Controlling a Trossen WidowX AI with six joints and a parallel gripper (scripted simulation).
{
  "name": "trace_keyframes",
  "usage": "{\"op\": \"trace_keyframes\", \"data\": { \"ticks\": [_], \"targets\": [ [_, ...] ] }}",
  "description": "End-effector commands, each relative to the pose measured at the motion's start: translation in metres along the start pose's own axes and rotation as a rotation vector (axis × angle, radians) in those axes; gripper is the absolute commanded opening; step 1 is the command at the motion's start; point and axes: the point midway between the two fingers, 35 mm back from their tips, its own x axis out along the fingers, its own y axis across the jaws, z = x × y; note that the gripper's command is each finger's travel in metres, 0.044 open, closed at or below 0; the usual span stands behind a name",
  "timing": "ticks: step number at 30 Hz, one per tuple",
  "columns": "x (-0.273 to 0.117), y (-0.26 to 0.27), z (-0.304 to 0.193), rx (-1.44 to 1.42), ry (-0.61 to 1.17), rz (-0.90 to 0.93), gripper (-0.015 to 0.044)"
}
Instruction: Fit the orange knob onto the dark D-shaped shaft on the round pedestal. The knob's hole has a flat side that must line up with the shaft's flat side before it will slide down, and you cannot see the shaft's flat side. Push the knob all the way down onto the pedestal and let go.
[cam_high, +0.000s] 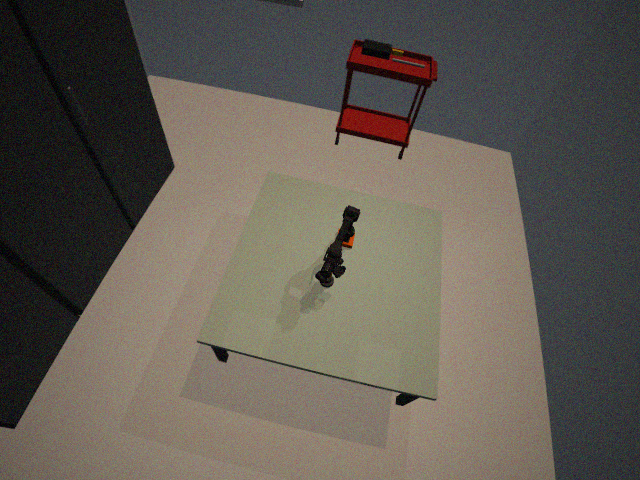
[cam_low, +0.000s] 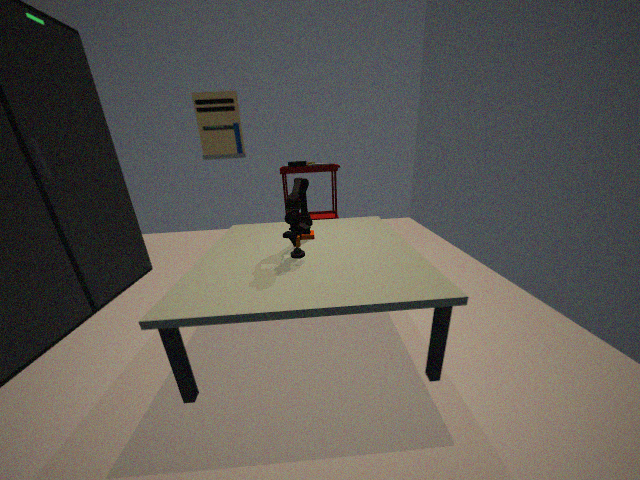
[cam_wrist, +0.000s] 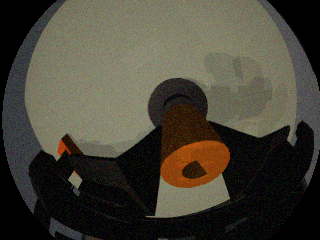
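Observation:
The orange knob (cam_wrist: 195, 162) (cam_low: 298, 240) stands upright between the fingers of my gripper (cam_wrist: 184, 128), which is shut on it. In the wrist view its near end face shows a dark hole with a straight-edged side. Its far end overlaps the dark round pedestal (cam_wrist: 157, 102) (cam_low: 297, 254) (cam_high: 327, 283). In the exterior view the knob is above the pedestal, with a small dark stretch between them. The shaft is hidden or too small to make out, and whether the knob is on it I cannot tell. In the top view the arm hides the knob.
An orange block (cam_high: 348, 242) (cam_low: 308, 235) (cam_wrist: 64, 147) lies on the pale green table (cam_high: 392, 310) (cam_low: 361, 279) beside the arm's base. A red cart (cam_high: 374, 126) (cam_low: 325, 214) stands beyond the table, and a dark cabinet (cam_high: 77, 155) (cam_low: 62, 180) stands at the left.

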Motion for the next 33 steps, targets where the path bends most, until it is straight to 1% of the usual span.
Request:
{"op": "trace_keyframes", "data": {
  "ticks": [1,19,22,26,33],
  "targets": [
    [-0.0001,-0.0023,0.0012,-0.008,-0.004,-0.006,0.0],
    [-0.0033,0.0006,0.0001,-0.008,-0.004,-0.006,0.0],
    [-0.0034,0.0011,-0.0001,-0.062,-0.003,-0.006,0.0],
    [-0.0025,0.0035,-0.001,-0.207,-0.003,-0.006,0.0],
    [-0.0016,0.0046,-0.0014,-0.217,-0.003,-0.006,0.0]
  ]
}}
